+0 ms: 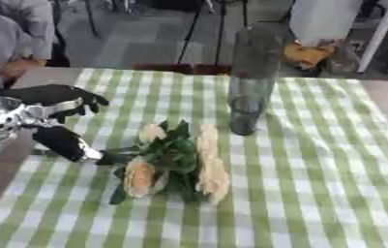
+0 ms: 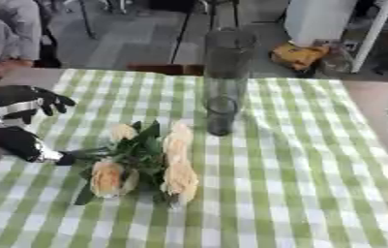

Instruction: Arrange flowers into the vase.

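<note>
Flowers: a loose bunch of cream roses (image 1: 176, 162) lying flat on the cloth, about mid-table and a bit left of centre. I count four pale blooms: one small one up top (image 1: 152, 131), one bigger one lower left (image 1: 139, 177), and two along the right side that kinda run together, so four is my best read. Dark green leaves (image 1: 177, 149) in the middle, stems pointing left.

Vase: one tall clear glass vase (image 1: 252, 80), upright, just behind and right of the bunch, not touching it. Nothing in it as far as I can see.

Left hand: left hand (image 1: 57, 97) comes in from the left edge, black fingers spread and fairly straight above the cloth, thumb (image 1: 66, 143) reaching down toward the stem ends. It's right at the stems, but honestly can't tell if it's touching them. Not holding anything.

Right hand: only a dark sliver of arm at the right edge of the right eye view, no fingers visible.

Table: green and white checked tablecloth (image 1: 315, 184), one table.

In the way: nothing sits between bunch and vase.
</note>
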Available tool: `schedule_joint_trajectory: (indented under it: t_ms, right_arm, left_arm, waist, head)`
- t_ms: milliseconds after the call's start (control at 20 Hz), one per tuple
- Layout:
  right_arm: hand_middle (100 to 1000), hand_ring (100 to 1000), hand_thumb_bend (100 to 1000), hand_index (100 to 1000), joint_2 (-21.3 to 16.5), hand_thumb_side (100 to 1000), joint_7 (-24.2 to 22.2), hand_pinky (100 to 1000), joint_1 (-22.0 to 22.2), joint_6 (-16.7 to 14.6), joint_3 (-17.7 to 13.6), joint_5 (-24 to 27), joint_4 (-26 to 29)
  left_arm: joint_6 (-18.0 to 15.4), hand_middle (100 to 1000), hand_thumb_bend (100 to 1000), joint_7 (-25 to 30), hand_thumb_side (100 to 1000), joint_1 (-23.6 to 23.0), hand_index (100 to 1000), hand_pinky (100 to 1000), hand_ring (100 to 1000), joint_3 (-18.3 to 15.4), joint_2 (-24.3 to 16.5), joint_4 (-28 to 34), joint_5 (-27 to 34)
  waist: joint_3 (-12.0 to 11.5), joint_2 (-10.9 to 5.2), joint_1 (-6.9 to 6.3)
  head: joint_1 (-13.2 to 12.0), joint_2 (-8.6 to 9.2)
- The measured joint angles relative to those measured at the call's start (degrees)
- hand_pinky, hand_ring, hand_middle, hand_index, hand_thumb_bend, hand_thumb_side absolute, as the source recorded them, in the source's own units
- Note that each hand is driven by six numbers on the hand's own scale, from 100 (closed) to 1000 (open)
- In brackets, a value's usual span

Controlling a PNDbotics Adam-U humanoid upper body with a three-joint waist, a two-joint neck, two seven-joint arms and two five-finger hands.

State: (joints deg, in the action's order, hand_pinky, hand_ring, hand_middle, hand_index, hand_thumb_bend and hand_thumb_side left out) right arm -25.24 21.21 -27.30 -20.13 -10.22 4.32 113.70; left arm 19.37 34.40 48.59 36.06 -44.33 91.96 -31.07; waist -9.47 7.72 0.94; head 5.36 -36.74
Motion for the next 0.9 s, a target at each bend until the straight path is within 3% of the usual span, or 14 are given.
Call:
schedule_joint_trajectory:
  t_ms: [300, 700, 900]
  right_arm:
    - [840, 829, 100, 855, 0.22, 1000, 0.03, 750, 0.01, -0.01, 0.00, 0.34, 0.00]
    - [841, 831, 100, 855, 0.24, 1000, 0.03, 750, 0.05, 0.00, 0.00, 0.37, 0.00]
    - [840, 832, 100, 855, 0.25, 1000, 0.04, 751, 0.05, 0.01, 0.00, 0.38, 0.00]
  left_arm:
    - [-0.52, 858, 601, -2.01, 515, -0.53, 988, 614, 793, 1.87, 0.02, 0.31, -2.06]
    - [-1.45, 828, 423, -2.73, 475, -0.60, 954, 575, 768, 2.72, 0.01, 3.54, -6.41]
    - [-0.38, 822, 410, -2.80, 465, -0.61, 946, 566, 763, 3.33, 0.10, 3.44, -6.28]
  waist:
    - [0.06, 0.00, -0.06]
    - [-0.10, 0.19, 0.10]
    - [-0.11, 0.29, 0.13]
  head:
    - [-0.29, 0.60]
    - [-1.59, 2.25]
    - [-1.98, 2.57]
